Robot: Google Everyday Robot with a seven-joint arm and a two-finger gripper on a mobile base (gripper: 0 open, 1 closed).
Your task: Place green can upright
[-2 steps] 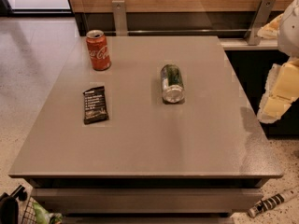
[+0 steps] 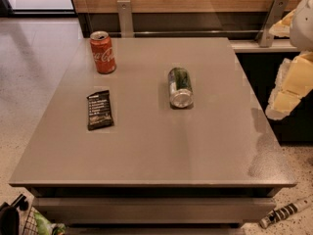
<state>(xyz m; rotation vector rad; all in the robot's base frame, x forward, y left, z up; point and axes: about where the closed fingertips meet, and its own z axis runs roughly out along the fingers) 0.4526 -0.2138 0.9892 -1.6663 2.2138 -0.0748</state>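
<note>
The green can (image 2: 180, 87) lies on its side near the middle of the grey table (image 2: 146, 155), its silver end facing the front edge. My arm (image 2: 288, 82), white with yellowish covers, hangs at the right edge of the view beside the table. My gripper (image 2: 286, 213) shows as the yellowish part at the right edge, higher than the table top. It is far from the can and holds nothing that I can see.
A red cola can (image 2: 102, 52) stands upright at the back left of the table. A black snack bar wrapper (image 2: 100, 109) lies flat left of the green can. A wooden wall and metal brackets (image 2: 125, 16) run behind the table.
</note>
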